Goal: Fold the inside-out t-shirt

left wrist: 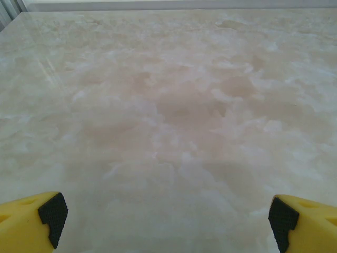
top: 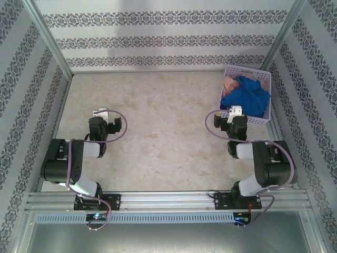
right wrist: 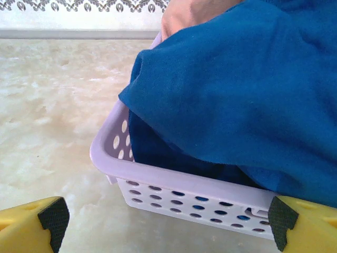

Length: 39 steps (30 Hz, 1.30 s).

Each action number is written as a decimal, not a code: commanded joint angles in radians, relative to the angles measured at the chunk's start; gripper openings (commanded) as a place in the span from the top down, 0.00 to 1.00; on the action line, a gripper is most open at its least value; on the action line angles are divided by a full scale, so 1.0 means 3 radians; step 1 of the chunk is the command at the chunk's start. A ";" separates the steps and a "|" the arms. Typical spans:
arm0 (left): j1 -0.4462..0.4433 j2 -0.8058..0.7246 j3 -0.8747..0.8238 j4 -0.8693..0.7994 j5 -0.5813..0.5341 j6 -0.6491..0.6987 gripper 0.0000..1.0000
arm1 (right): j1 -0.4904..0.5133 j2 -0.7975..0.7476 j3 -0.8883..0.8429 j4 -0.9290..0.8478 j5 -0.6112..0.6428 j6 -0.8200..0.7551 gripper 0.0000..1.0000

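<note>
The inside-out t-shirt [top: 245,96] is a royal-blue bundle heaped in a lavender basket [top: 266,100] at the back right of the table. Up close it spills over the basket's near corner as the t-shirt [right wrist: 247,89] above the perforated rim [right wrist: 174,179]. My right gripper [top: 235,110] stands open just in front of the basket's near wall, its yellow fingertips [right wrist: 50,219] wide apart with nothing between them. Over bare table at the left, my left gripper [top: 101,112] is open too, with its fingertips [left wrist: 47,216] empty.
A pinkish-beige garment [top: 230,84] lies in the basket behind the blue one, seen also as the beige garment [right wrist: 192,11]. Metal frame posts and patterned walls close in the table on three sides. The marbled tabletop [top: 163,132] spreads between the arms.
</note>
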 commanded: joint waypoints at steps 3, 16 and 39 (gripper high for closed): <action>-0.0030 0.0006 -0.0014 0.0126 0.0063 0.0049 0.00 | 0.0007 -0.0008 0.0028 0.0086 -0.0062 0.0024 0.02; -0.0030 0.0009 -0.0014 0.0123 0.0063 0.0046 0.00 | 0.0007 -0.0008 0.0028 0.0086 -0.0064 0.0028 0.02; -0.0030 -0.1112 0.0347 -0.1366 -0.0211 -0.0527 0.00 | 0.0052 -0.1627 -0.0416 -0.0423 0.0947 0.0520 0.02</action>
